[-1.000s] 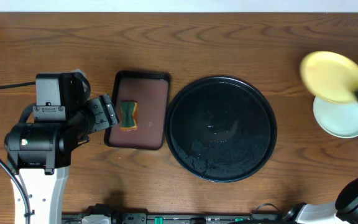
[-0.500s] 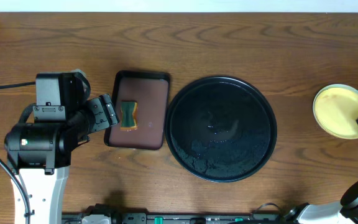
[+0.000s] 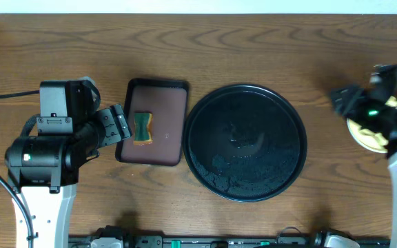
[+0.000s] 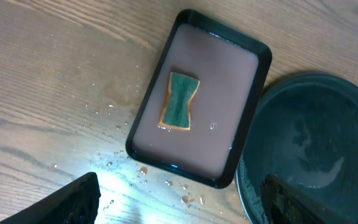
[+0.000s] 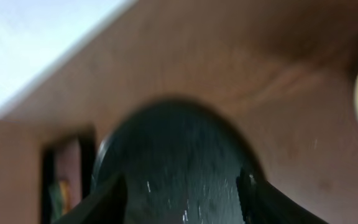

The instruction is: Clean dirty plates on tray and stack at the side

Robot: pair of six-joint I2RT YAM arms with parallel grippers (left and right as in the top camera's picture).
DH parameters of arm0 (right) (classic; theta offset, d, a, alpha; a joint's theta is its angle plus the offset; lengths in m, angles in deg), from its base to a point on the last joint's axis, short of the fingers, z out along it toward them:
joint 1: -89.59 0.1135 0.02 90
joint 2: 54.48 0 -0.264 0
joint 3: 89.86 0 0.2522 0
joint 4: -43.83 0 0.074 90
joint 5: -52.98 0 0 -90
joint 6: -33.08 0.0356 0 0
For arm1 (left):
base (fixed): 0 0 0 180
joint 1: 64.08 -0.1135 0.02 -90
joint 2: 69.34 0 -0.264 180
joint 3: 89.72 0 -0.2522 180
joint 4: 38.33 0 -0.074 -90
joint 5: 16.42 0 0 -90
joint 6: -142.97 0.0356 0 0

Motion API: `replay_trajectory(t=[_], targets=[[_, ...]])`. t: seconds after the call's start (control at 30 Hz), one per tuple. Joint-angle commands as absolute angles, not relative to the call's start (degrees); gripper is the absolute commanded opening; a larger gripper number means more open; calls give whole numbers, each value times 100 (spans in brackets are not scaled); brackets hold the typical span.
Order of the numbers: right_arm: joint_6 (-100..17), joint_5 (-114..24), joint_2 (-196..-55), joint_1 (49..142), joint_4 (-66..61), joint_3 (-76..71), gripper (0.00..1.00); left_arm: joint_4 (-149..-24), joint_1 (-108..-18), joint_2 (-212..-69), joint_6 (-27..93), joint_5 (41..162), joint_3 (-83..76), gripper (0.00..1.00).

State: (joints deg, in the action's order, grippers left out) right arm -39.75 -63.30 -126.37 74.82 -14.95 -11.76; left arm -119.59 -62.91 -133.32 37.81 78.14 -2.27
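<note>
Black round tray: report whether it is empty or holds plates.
Empty: the black tray shows only a wet film. The yellow plate lies off it, on the table to its right.

No writing, brand, number or sign can be read in any view. Faint pale marks on the left arm's housing (image 3: 54, 122), at 9 o'clock overhead, are too small to read.

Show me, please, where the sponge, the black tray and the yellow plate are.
sponge (image 4: 179, 101), left wrist view, its green top face.
black tray (image 3: 247, 103), overhead view, bare floor.
yellow plate (image 3: 359, 135), overhead view, its uncovered left edge.
</note>
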Motion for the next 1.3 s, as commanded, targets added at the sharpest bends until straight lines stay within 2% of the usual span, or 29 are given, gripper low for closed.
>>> replay_trajectory(t=[0.0,0.1,0.2,0.23,0.27,0.33,0.4,0.63,0.83,0.93,1.07,1.27], targets=[[-4178,-4927,-12707,8391,-2022,-1246,53,-11981,-6320,-13343,3794,7765,-295,83],[-4504,-5324,-12889,9194,-2362,-1415,52,-11981,-6320,-13343,3794,7765,-295,83],[-4821,-5917,-12959,9911,-2203,-1450,59,-11981,-6320,-13343,3792,7765,-295,83],[-4731,-5919,-12932,10171,-2161,-1443,90,-11981,-6320,-13343,3794,7765,-295,83],[-4561,-5917,-12926,10311,-2133,-1443,99,-11981,-6320,-13343,3794,7765,-295,83],[-3733,-5919,-12917,10715,-2091,-1443,99,-11981,-6320,-13343,3794,7765,-295,83],[-3492,-5890,-12917,10955,-2120,-1445,99,-11981,-6320,-13343,3794,7765,-295,83],[-4834,-5466,-12025,10584,-2765,-1417,99,-11981,-6320,-13343,3794,7765,-295,83],[-4930,-3762,-10246,10533,-2334,-1638,99,-11981,-6320,-13343,3794,7765,-295,83],[-5376,-3534,-9304,10525,-1403,-2549,99,-11981,-6320,-13343,3794,7765,-295,83],[-5422,-3757,-7685,10267,61,-4468,99,-11981,-6320,-13343,3794,7765,-295,83],[-5418,-3792,-5914,9950,461,-6077,99,-11981,-6320,-13343,3794,7765,-295,83]])
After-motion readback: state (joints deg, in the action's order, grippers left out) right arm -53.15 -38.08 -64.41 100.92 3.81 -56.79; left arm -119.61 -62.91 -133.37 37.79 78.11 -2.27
